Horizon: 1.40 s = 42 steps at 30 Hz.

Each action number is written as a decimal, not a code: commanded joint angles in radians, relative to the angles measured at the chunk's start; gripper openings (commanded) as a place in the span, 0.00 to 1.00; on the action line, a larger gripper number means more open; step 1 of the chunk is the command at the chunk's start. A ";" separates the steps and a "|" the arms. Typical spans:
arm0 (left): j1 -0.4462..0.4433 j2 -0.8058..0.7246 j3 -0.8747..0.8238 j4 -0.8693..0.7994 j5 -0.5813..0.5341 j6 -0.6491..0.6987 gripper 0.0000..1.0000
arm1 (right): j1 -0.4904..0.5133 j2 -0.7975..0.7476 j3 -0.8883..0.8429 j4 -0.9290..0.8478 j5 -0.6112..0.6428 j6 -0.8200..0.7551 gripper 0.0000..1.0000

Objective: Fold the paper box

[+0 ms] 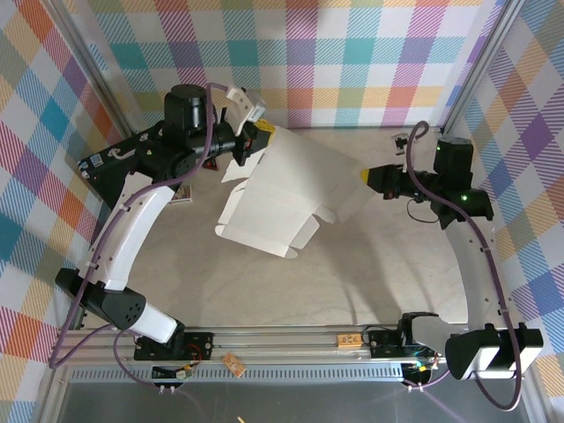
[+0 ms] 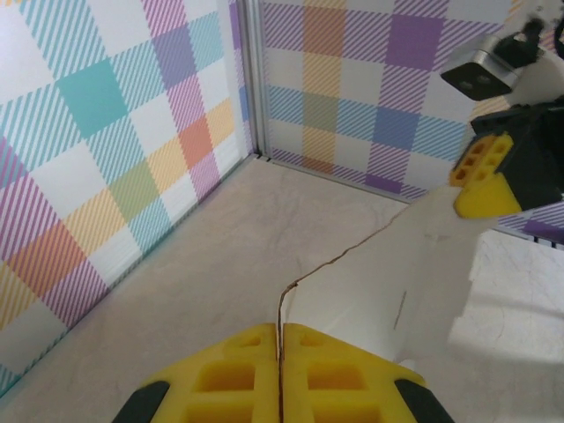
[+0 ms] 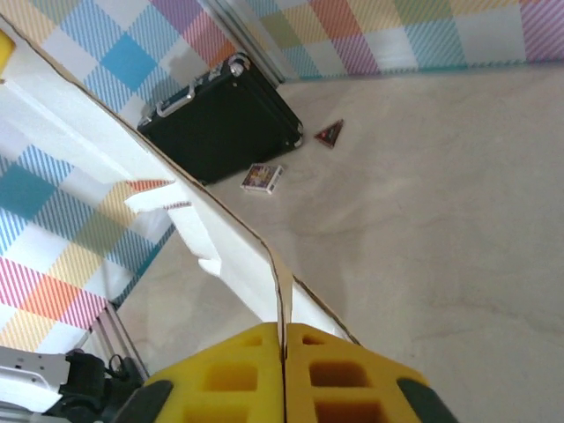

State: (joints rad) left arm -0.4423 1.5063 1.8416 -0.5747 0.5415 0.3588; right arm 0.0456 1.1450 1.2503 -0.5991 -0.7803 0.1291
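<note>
Barely getting started, holding the paper box (image 1: 282, 198) partly up off the table (image 1: 379, 273) with the left gripper (image 1: 260, 141) and right gripper (image 1: 364, 176) clamped on opposite edges, most folding not done yet.

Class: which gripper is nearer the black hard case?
Left. The left gripper pinches the paper box on the side by the black hard case; the right gripper pinches the opposite edge, across the sheet from it.

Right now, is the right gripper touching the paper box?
Touching. The right wrist view shows the right gripper shut on the paper box, its thin edge pinched between the yellow fingers.
</note>
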 commanded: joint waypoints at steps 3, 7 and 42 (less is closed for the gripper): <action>0.009 0.024 0.042 0.041 -0.017 -0.067 0.00 | 0.171 0.036 0.089 -0.088 0.356 0.277 0.00; 0.007 0.044 0.048 0.033 -0.024 -0.068 0.00 | 0.295 0.097 0.181 -0.201 0.577 0.688 0.00; 0.054 0.012 0.027 0.095 0.029 -0.127 0.00 | 0.185 -0.070 -0.644 1.039 0.251 0.050 0.36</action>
State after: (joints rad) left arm -0.3954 1.5509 1.8683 -0.5213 0.5385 0.2634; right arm 0.2321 1.0801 0.6075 0.3042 -0.4828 0.1528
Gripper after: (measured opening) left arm 0.072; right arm 0.380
